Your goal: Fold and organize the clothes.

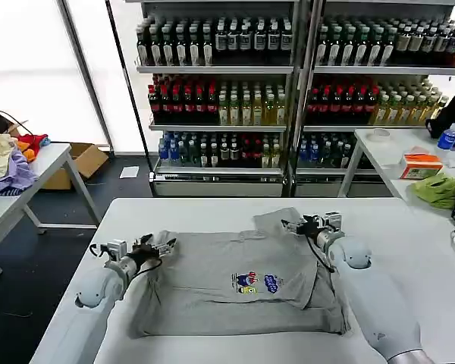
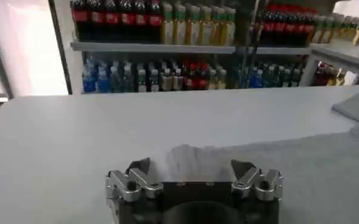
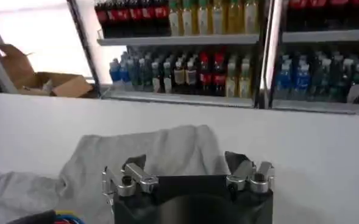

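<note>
From the head camera, a grey shirt (image 1: 235,284) lay spread on the white table (image 1: 409,227), chest print up, filling the table's middle. The left gripper (image 1: 164,244) sat at the shirt's nine o'clock edge, over the sleeve there; the right gripper (image 1: 294,225) sat at about one o'clock, over the other sleeve (image 1: 277,221). At that range the fingertips merged with the grey cloth, so contact could not be judged. The shirt's near hem lay in plain view between both arms.

In the left wrist view, the left gripper (image 2: 191,165) had its jaws spread wide with nothing between them; a pale fold of the shirt (image 2: 194,161) lay just past the fingertips (image 2: 141,165), and more cloth ran off the frame's edge.

In the right wrist view, the right gripper (image 3: 185,161) also stood wide open and empty, the sleeve (image 3: 161,149) lying flat beyond it. Some coloured wires were cut off at the frame's edge.
</note>
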Motion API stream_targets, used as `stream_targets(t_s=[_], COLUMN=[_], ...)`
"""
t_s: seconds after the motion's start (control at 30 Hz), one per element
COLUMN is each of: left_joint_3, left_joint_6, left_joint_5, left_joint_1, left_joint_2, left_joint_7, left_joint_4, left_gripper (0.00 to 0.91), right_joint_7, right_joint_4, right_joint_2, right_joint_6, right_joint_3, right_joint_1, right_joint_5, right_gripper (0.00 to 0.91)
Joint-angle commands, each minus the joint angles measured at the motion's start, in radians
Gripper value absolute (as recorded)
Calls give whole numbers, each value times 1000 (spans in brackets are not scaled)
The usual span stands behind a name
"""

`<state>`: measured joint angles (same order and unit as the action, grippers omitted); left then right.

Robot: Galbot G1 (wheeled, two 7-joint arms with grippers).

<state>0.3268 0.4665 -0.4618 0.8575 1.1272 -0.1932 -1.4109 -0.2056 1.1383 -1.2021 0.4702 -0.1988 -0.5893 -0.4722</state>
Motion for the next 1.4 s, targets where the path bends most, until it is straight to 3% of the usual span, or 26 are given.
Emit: stream_targets(t_s=[0.03,0.07,0.13,0.17,0.23,0.3,0.87,1.4], left_joint_3=[-57,-59,-63,-69,-73,-71,-63,-2], left_joint_6=[-2,-2,2,3,2,1,-11,15], left_joint_5=[3,2,2,1,8,8,-14,-145], left_joint_1=[-90,-88,-79,-74,-57,-39,-24,24], left_joint_2=[5,5,3,0,-5,-7,-20,-74], left_joint_7=[-4,-5,-3,-5,-11,-15,-14,99], left_joint_4=[97,94,86,82,73,65,33,-255], left_gripper=[907,836,292,131,50,10,10,10], right_joint_7=[-3,-3,-3,-3,-2,-3,-15,28], right_joint_4=[-66,-64,-56,-52,-44,-41,34,480], right_joint_2=[-36,-35,-32,-30,-28,-28,-17,113], right_joint_6=[22,21,22,22,21,19,10,57], right_joint_3=[28,29,32,32,32,31,-7,-142], right_joint_1=[37,36,31,30,25,22,-26,-225], right_joint_5=[14,15,15,14,10,10,-25,-175], right_gripper=[0,0,0,0,0,0,0,0])
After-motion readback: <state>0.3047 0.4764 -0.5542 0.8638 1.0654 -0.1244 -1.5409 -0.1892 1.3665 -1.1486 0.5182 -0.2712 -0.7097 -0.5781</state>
